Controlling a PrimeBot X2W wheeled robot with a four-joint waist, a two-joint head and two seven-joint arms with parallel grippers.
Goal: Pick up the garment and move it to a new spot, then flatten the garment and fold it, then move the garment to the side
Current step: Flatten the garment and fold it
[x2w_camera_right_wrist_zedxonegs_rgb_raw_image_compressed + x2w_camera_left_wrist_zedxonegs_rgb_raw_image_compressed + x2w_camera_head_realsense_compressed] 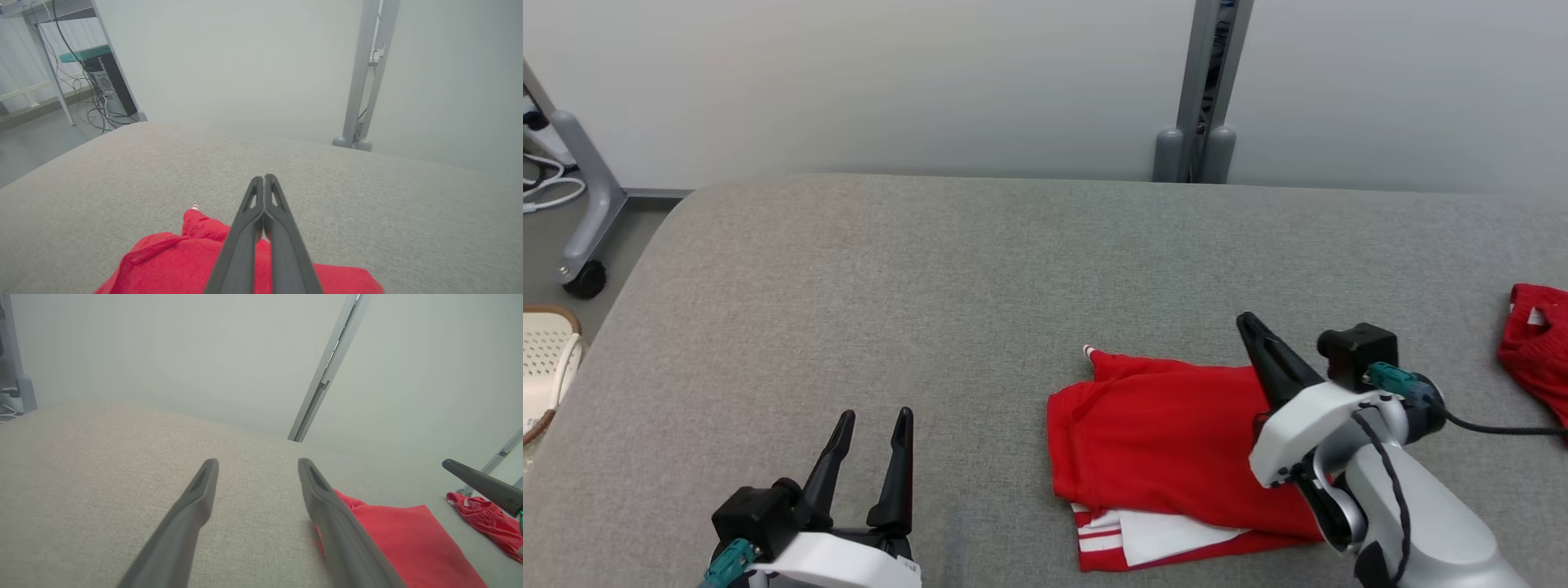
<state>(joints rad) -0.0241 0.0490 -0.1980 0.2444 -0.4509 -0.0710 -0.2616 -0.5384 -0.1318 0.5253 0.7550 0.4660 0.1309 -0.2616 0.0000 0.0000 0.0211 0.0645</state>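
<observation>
R gripper (1246, 322) closed – above folded garment (1160, 433).

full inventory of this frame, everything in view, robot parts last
garment: 1, red with white stripes, folded, centre-right on table
second garment: 1, red, crumpled, table's right edge
table: 1, grey fabric top, across the frame
post: 1, grey, behind table's far edge
wheeled stand: 1, grey, floor at left
perforated item: 1, cream, floor at far left
computer tower: 1, black, floor beyond table
left claw: 1, black fingers, open, over bare table
right claw: 1, black fingers, shut, over garment's right side
</observation>
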